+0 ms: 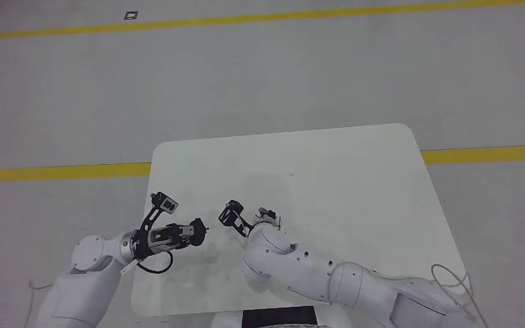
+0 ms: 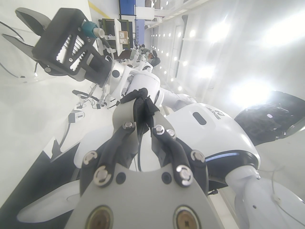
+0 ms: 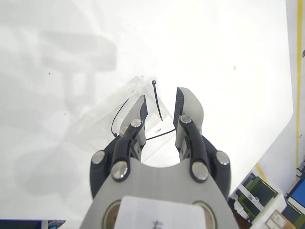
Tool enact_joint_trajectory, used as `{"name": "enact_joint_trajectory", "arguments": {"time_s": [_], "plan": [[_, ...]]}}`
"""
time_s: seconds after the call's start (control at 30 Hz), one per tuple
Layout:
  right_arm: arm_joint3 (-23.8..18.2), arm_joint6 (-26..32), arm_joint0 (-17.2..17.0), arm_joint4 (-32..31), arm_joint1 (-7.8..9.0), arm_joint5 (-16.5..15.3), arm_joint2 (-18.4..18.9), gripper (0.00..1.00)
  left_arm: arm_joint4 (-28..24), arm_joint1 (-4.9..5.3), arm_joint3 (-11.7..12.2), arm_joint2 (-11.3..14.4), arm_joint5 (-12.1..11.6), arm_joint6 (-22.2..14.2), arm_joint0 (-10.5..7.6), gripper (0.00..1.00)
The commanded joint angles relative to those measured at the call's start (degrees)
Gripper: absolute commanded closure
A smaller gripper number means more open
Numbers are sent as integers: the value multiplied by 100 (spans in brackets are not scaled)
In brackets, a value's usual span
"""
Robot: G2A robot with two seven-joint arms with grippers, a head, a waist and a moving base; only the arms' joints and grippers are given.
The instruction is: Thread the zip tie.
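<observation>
Grey two-fingered right gripper point(image 3: 160, 94) hangs with jaws spread above a clear plastic holder point(image 3: 139, 83), where a straight black zip tie point(image 3: 157, 101) rests. Left gripper point(image 2: 140, 101), jaws pressed together, is pinching a thin black strap point(image 2: 139, 148). Both sit near the rounded white table's point(image 1: 369, 164) near-left edge, and most of the tabletop stretches away beyond them.

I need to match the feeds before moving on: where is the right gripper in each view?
Top view: right gripper, over the white table, ending the arm that comes from the picture's right.
Left wrist view: right gripper, open, beyond the shut left gripper.
Right wrist view: right gripper, open, above a zip tie.
Shared landmark, both wrist views: the clear holder beneath it.
</observation>
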Motion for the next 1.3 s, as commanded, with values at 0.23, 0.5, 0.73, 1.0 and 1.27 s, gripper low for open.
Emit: {"name": "enact_joint_trajectory", "arguments": {"time_s": [0.23,0.5,0.73,1.0,1.27], "plan": [[111,-24,16,0,-82,0,2,83,0,0,0,0,0,0,0,100],[148,-12,15,0,-109,0,16,91,0,0,0,0,0,0,0,100],[113,-33,-1,0,-106,0,47,94,0,0,0,0,0,0,0,100],[51,-37,-17,0,-82,0,71,91,0,0,0,0,0,0,0,100],[-59,-89,-75,0,-38,0,144,96,0,0,0,0,0,0,0,100]]}}
